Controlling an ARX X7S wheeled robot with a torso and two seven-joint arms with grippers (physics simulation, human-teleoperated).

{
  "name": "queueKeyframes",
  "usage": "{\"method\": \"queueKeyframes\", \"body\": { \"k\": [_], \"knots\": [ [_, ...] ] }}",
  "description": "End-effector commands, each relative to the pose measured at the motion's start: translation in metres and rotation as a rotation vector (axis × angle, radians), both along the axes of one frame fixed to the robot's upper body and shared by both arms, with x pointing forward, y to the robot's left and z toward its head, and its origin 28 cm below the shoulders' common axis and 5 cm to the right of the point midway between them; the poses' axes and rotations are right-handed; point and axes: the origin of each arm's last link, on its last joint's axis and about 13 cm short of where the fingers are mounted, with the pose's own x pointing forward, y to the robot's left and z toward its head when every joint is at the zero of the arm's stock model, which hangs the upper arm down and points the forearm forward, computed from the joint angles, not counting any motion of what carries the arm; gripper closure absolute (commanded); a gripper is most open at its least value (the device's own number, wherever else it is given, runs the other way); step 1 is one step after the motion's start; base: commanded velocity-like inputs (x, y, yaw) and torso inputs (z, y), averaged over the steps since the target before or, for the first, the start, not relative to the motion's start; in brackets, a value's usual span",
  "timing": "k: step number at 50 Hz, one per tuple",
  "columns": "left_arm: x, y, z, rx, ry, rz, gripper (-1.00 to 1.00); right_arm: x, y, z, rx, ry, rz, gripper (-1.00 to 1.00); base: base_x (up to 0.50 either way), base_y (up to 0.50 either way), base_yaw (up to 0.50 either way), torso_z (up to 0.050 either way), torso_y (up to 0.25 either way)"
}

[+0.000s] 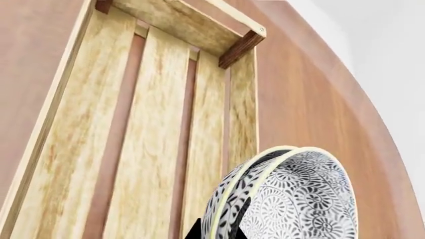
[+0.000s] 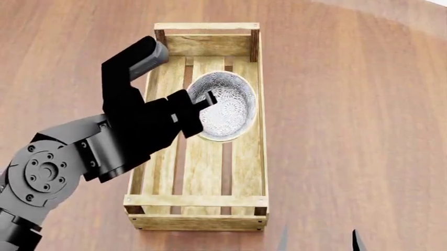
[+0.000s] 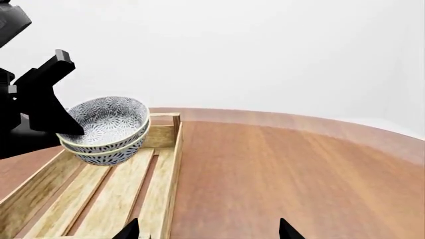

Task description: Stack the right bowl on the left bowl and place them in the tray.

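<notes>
Left gripper (image 2: 202, 104), black, fingers clamped on the rim of two stacked patterned blue-and-white ceramic bowls (image 2: 225, 106), held tilted above the long light-wood slatted tray (image 2: 198, 208), nearer its far end. The tray rests on the round reddish-brown wooden surface (image 2: 349, 130). Right gripper (image 3: 207, 232): fingers apart, holding nothing.

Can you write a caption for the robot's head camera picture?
Left gripper holds two stacked bowls over the wooden tray.
</notes>
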Motion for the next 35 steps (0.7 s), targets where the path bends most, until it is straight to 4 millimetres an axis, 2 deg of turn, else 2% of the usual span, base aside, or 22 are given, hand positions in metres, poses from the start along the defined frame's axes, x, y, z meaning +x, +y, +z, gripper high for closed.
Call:
{"method": "queueKeyframes", "body": {
  "k": [1,26,35],
  "knots": [
    [0.0,-0.009,-0.001,-0.046,-0.015,-0.022,1.0,0.0,0.001,0.001,-0.006,-0.015,0.009,-1.0,0.0,0.0,0.0,0.0,0.0],
    [0.002,-0.014,-0.02,0.001,0.02,-0.015,1.0,-0.002,0.0,0.001,-0.003,-0.016,0.007,-1.0,0.0,0.0,0.0,0.0,0.001],
    [0.002,-0.016,-0.026,0.081,0.016,-0.029,1.0,-0.002,0.0,-0.001,0.0,-0.015,0.004,-1.0,0.0,0.0,0.0,0.0,0.0]
  ]
}}
